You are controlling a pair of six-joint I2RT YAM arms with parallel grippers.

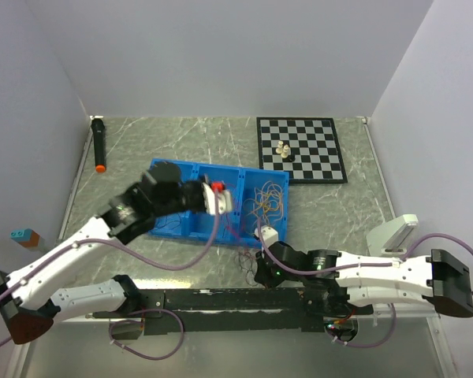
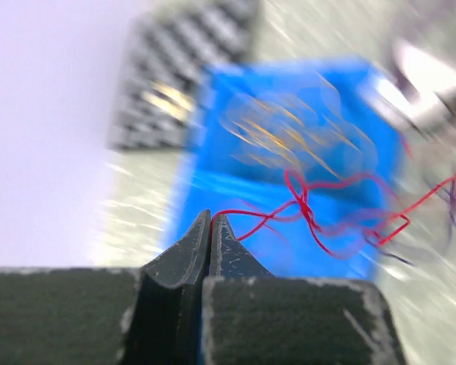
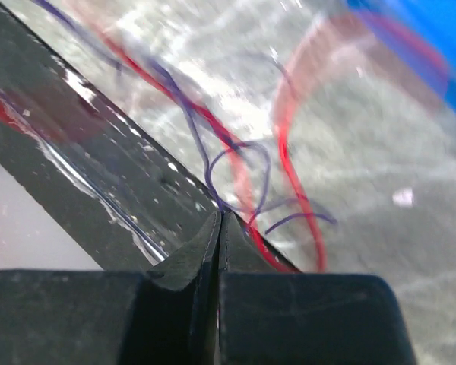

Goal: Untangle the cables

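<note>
A blue tray (image 1: 167, 224) sits mid-table. A loose yellow-orange cable bunch (image 1: 268, 201) lies in its right compartment and shows blurred in the left wrist view (image 2: 281, 137). My left gripper (image 1: 227, 201) is over the tray, shut (image 2: 210, 216) on a red cable (image 2: 311, 209) that stretches right toward the tangle. My right gripper (image 1: 252, 256) is low at the tray's near right corner, shut (image 3: 220, 215) on a thin dark cable (image 3: 239, 152) looped with the red cable (image 3: 289, 167) on the table. The small tangle (image 1: 243, 242) lies between tray and right gripper.
A chessboard (image 1: 299, 148) with chess pieces (image 1: 284, 150) lies at the back right. A black marker with an orange tip (image 1: 99, 144) lies at the back left. A white object (image 1: 394, 232) sits at the right edge. The black rail (image 3: 99, 152) runs along the near edge.
</note>
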